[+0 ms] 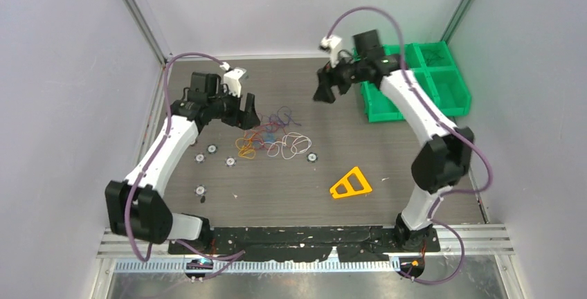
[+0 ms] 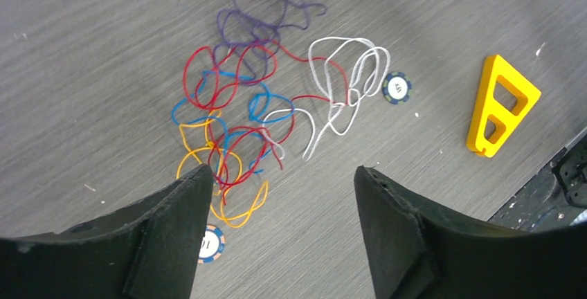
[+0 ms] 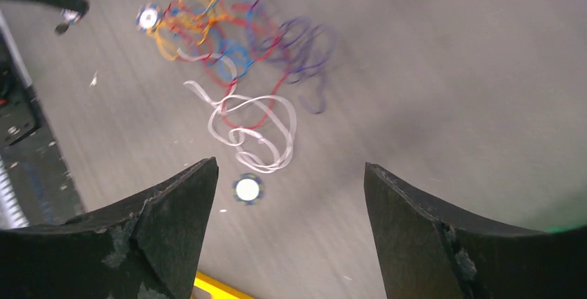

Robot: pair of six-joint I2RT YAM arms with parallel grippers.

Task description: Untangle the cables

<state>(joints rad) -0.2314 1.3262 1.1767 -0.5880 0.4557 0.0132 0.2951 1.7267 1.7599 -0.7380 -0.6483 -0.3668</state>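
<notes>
The cables (image 1: 271, 138) lie in one loose tangle on the grey table: red, blue, yellow-orange, white and dark purple loops. In the left wrist view the cables (image 2: 266, 109) lie just beyond my fingers, the yellow loops nearest the left finger. In the right wrist view the cables (image 3: 239, 57) are far below, white loops nearest. My left gripper (image 1: 246, 111) is open and empty, just left of the tangle; it shows in its wrist view (image 2: 280, 171). My right gripper (image 1: 325, 91) is open and empty, raised to the right of the tangle; it shows in its wrist view (image 3: 289, 167).
Several small poker chips (image 1: 313, 157) lie around the tangle, one by the left finger (image 2: 210, 242) and one below the right gripper (image 3: 248, 189). A yellow triangular piece (image 1: 350, 184) lies front right. A green compartment bin (image 1: 415, 81) stands at the back right.
</notes>
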